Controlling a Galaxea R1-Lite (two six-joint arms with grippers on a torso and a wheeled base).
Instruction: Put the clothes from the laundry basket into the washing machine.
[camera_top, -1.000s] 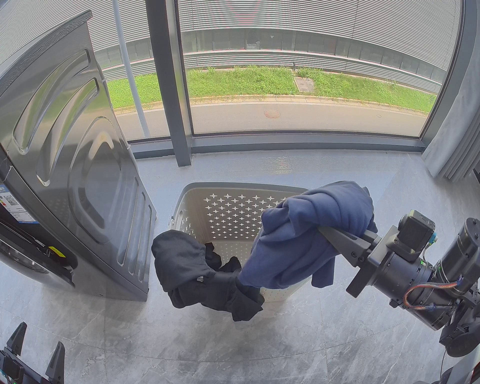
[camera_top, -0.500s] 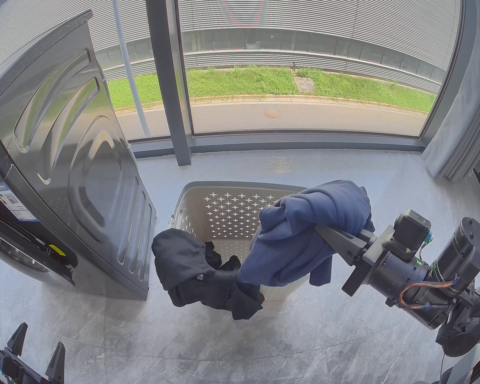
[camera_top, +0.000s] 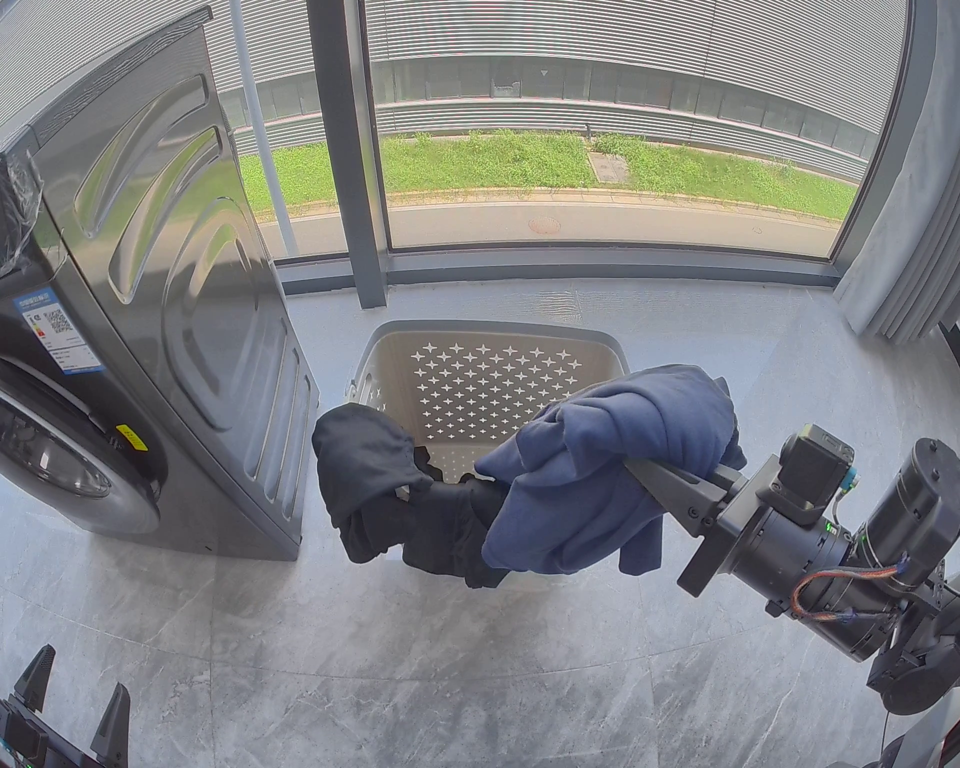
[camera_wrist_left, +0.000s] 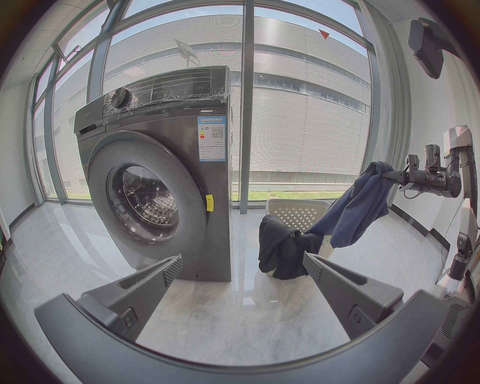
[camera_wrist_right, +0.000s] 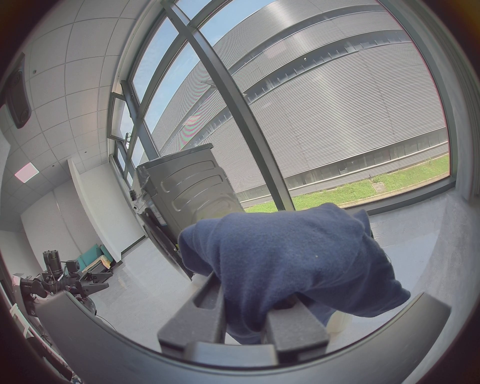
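Clamped shut, my right gripper (camera_top: 640, 470) holds a bunched blue garment (camera_top: 600, 460), its fingers buried in the cloth. The garment hangs lifted over the near right corner of the laundry basket (camera_top: 480, 380), and its lower end trails down to the basket's near rim. A black garment (camera_top: 400, 500) is draped over the near left rim there, half inside and half spilling outside. The two cloths touch. Just beside the basket, to my left, stands the grey washing machine (camera_top: 180, 300), its round front facing away from the basket. My left gripper (camera_wrist_left: 240, 262) hangs well above the grey tiled floor (camera_top: 450, 680) with its fingers spread wide and nothing between them. Behind the basket is a tall window (camera_top: 600, 130), with a pale curtain (camera_top: 900, 250) on the right.
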